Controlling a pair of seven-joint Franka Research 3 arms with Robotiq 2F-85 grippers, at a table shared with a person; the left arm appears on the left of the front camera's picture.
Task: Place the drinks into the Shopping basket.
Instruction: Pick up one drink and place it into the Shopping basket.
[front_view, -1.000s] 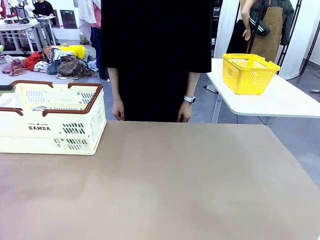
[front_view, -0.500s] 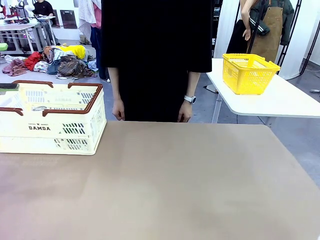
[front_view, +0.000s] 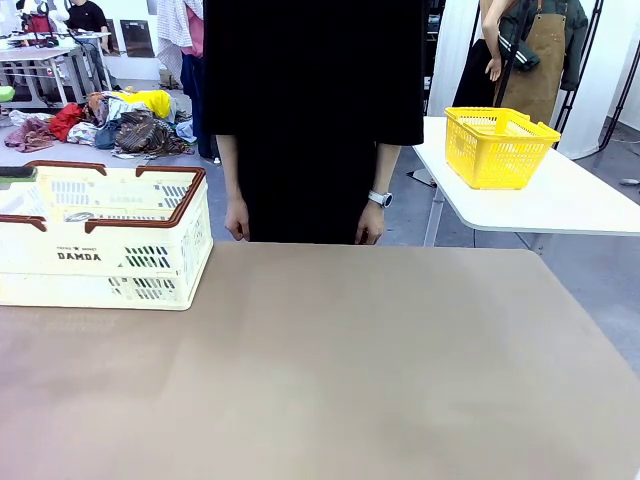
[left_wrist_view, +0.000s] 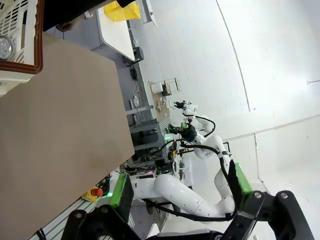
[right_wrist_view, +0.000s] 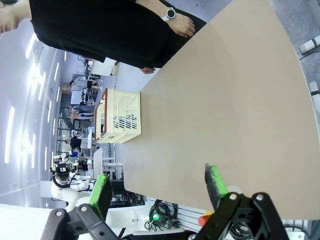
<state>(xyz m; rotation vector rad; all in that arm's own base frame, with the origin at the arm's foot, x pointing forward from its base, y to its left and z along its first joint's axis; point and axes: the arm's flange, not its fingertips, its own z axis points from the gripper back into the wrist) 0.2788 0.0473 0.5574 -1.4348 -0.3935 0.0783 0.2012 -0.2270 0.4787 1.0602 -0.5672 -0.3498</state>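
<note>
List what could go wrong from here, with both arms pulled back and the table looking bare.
1. A silver can top shows inside the cream basket, but the basket's wall hides how many cans are in, so a missing one could pass unnoticed.
2. The person's hands hang at the table's far edge, near the basket; an arm reaching there could meet them.
3. Both the left gripper and right gripper stand open with nothing between the fingers.

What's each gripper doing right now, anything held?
Left gripper: open, holding nothing.
Right gripper: open, holding nothing, above the table.
</note>
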